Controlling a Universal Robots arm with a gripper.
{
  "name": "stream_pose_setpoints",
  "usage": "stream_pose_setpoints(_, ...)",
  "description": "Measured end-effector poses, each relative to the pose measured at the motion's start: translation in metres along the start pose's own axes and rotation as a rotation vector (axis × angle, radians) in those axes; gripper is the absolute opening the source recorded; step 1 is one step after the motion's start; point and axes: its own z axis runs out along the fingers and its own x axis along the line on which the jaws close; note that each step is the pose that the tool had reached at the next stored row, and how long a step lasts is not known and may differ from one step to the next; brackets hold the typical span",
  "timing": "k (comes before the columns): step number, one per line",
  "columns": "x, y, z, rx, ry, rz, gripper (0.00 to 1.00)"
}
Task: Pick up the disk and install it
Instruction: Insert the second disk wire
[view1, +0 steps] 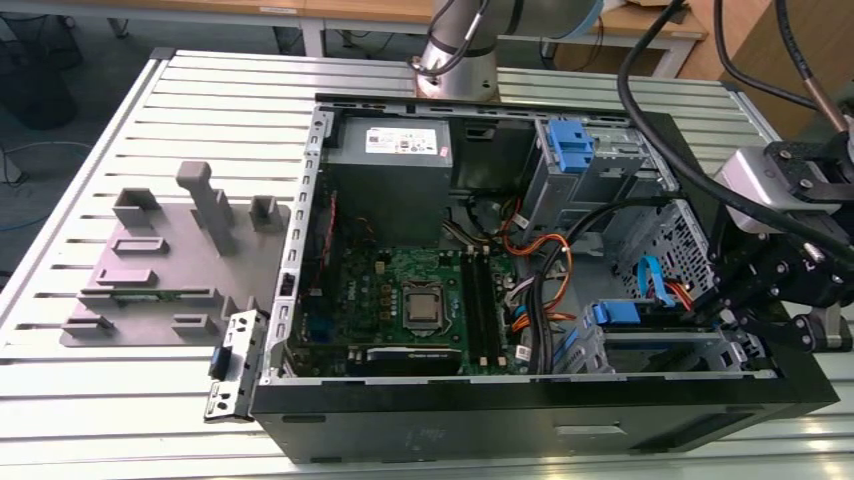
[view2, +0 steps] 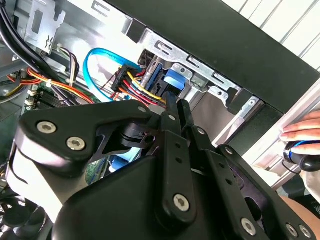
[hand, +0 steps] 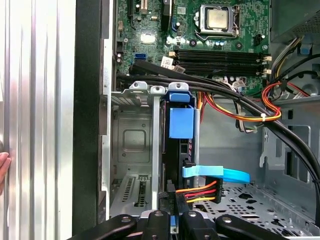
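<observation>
The disk (hand: 180, 123) stands on edge in the drive cage (hand: 131, 145) at the front corner of the open computer case (view1: 534, 410). A blue carrier tab shows on it, and a blue data cable (hand: 220, 174) and a red, yellow and orange power lead (hand: 200, 192) run to its end. In the exterior view the disk (view1: 625, 314) sits low on the exterior view's right. My gripper (view2: 176, 103) hangs just above the disk's cabled end with its two black fingers nearly closed and a narrow gap between them. In the exterior view the gripper (view1: 750, 300) is over the case's right wall.
Black cable bundles (hand: 235, 97) cross above the cage. The motherboard (view1: 400, 290) and a grey power-supply box (view1: 390, 150) fill the case, and a blue latch piece (view1: 569, 146) stands at the back. A grey fixture plate (view1: 160, 270) lies beside it. A person's hand (view2: 301, 135) rests near the case.
</observation>
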Motion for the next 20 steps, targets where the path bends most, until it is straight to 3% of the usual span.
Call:
stream_pose_setpoints(11,0.0001,0.0001,0.0009,0.0,0.0,0.0,0.16)
stream_pose_setpoints(14,0.0001,0.0001,0.0011,0.0,-0.0001,0.0,0.18)
stream_pose_setpoints(15,0.0001,0.0001,0.001,0.0,0.0,0.0,0.24)
stream_pose_setpoints(20,0.0002,0.0004,0.0025,0.0,0.0006,0.0,0.24)
